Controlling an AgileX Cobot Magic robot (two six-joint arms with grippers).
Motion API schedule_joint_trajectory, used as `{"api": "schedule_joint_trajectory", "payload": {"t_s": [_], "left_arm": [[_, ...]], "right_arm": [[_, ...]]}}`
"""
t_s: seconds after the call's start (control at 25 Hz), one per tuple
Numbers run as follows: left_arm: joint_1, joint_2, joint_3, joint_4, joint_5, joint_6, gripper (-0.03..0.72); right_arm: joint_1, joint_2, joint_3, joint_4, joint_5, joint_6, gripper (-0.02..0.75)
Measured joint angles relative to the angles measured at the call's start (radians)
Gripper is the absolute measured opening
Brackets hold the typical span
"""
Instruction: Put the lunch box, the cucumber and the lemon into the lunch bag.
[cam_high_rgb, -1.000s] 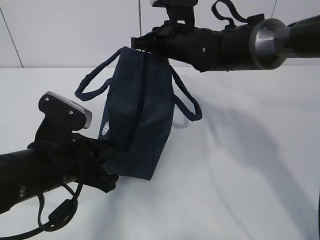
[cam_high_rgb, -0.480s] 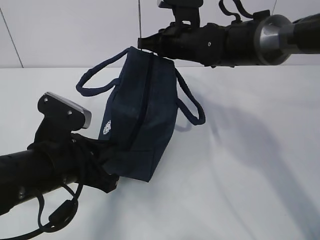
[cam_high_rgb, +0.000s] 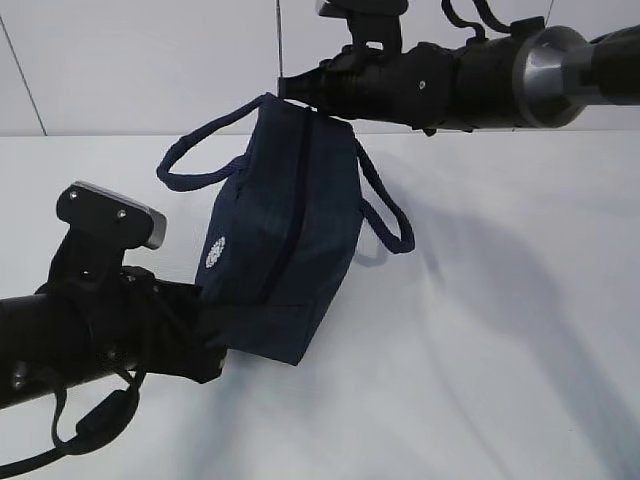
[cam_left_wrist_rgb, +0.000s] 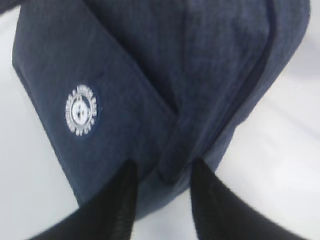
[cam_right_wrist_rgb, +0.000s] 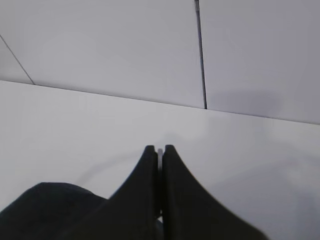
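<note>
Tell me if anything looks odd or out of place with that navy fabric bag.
Yes. The dark navy fabric lunch bag isn't sitting flat: it hangs tilted, its top end pinched by the right gripper above the white table. The left gripper has its fingers apart around the bag's lower corner. Its zipper looks closed.

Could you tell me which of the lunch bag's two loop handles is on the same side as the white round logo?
The handle on the exterior view's left, arching off the lunch bag above the white logo. The other handle hangs off the opposite face, on the right.
</note>
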Motion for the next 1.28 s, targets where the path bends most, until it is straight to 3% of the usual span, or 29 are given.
{"api": "schedule_joint_trajectory", "payload": {"t_s": [0.16, 0.64, 1.04, 1.28], "left_arm": [[0.000, -0.050, -0.015, -0.015, 0.118, -0.002, 0.340], [0.000, -0.195, -0.038, -0.017, 0.388, -0.004, 0.344], [0.149, -0.222, -0.290, -0.017, 0.825, -0.004, 0.342], [0.240, -0.222, -0.471, -0.013, 1.011, -0.004, 0.254]], "right_arm": [[-0.001, 0.000, 0.000, 0.000, 0.003, 0.000, 0.000], [-0.001, 0.000, 0.000, 0.001, 0.022, 0.000, 0.000], [-0.001, 0.000, 0.000, 0.001, 0.031, 0.006, 0.000], [-0.001, 0.000, 0.000, 0.001, 0.033, 0.010, 0.000]]}}
